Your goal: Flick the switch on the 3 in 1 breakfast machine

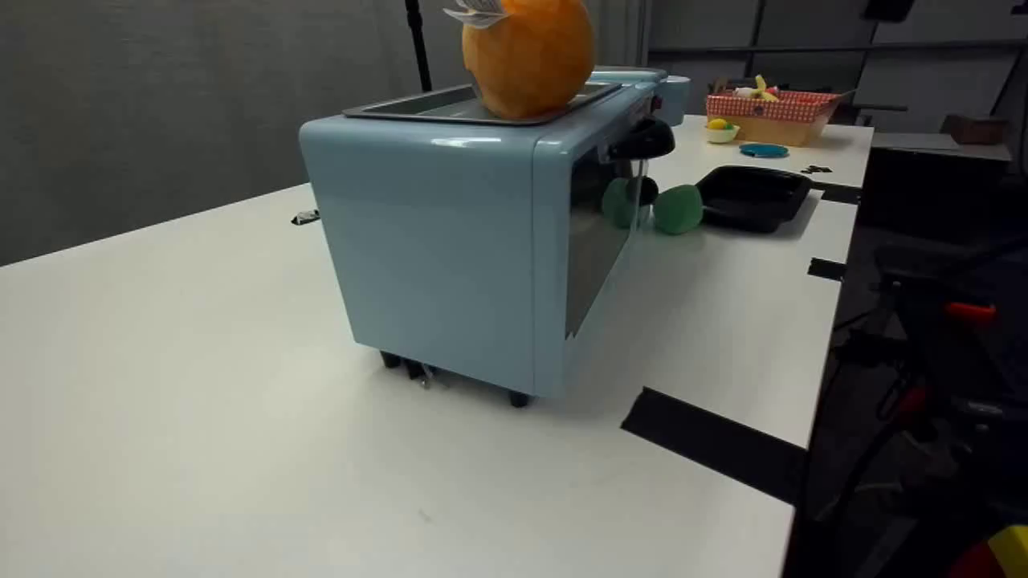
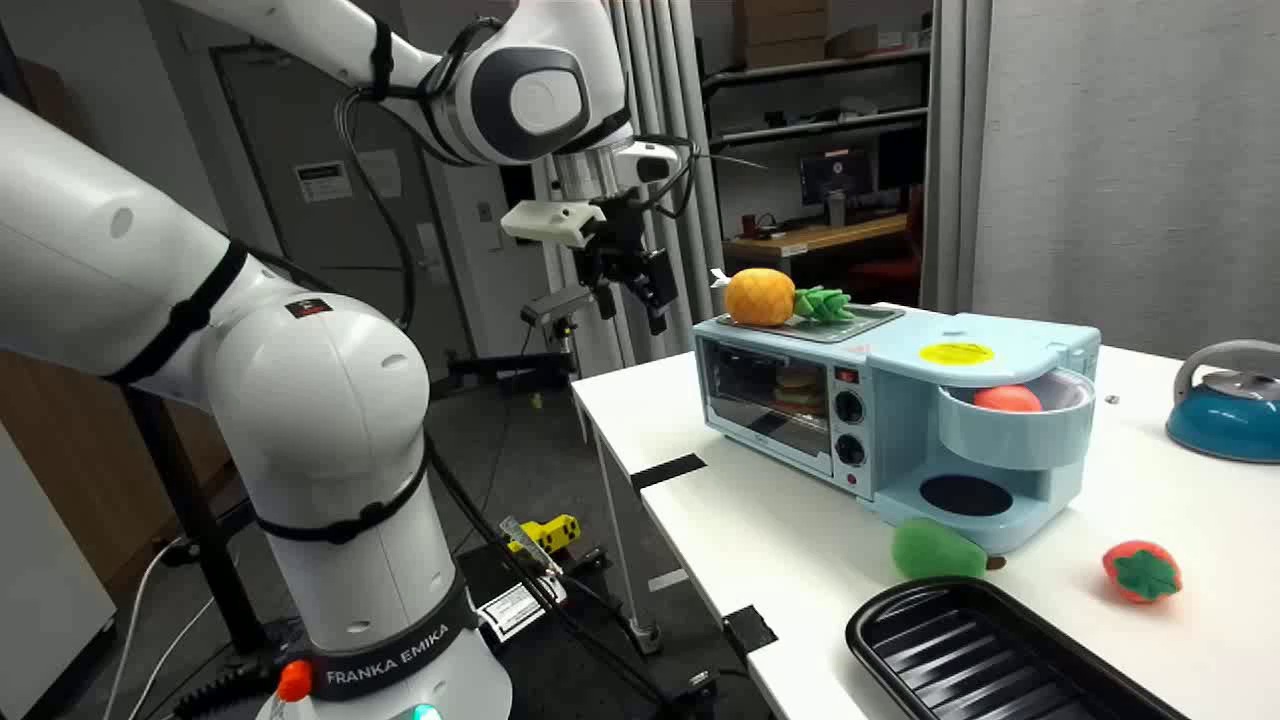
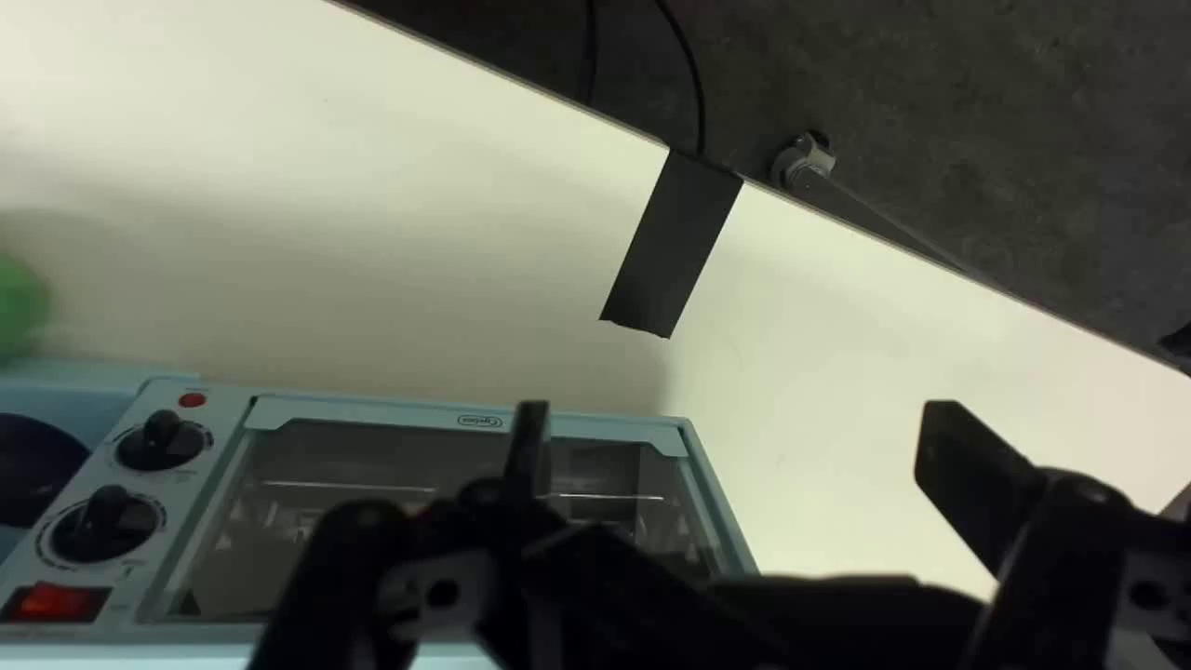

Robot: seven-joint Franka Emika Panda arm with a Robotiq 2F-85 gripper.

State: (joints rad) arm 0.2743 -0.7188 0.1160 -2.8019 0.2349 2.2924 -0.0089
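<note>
Obscured or cropped, left to right in an exterior view: burger-like item (image 2: 798,388), dim behind a glass door (image 2: 745,385); coral-coloured ball (image 2: 1005,398), base hidden by the bowl (image 2: 1020,440) around it; ridged black pan (image 2: 990,655), near the robot-side edge of the bench (image 2: 770,535), cut off at the bottom; blue kettle (image 2: 1230,418), cut off at the right.

3 in 1 breakfast machine (image 2: 895,430): pale blue, boxy, corners rounded. Stands towards the bench's left corner, set back from the robot-side edge and facing it. Left to right: the glass door; red switch (image 2: 847,376) above two dark knobs (image 2: 849,406), its position too small to tell; the bowl over a dark round pad (image 2: 966,495). On top, a tray (image 2: 880,318) with a toy pineapple (image 2: 762,297).

Gripper (image 3: 737,419): fingers (image 3: 972,484) spread wide, bench surface showing in the gap. In an exterior view it hangs left of the machine and higher, apart from it.
</note>
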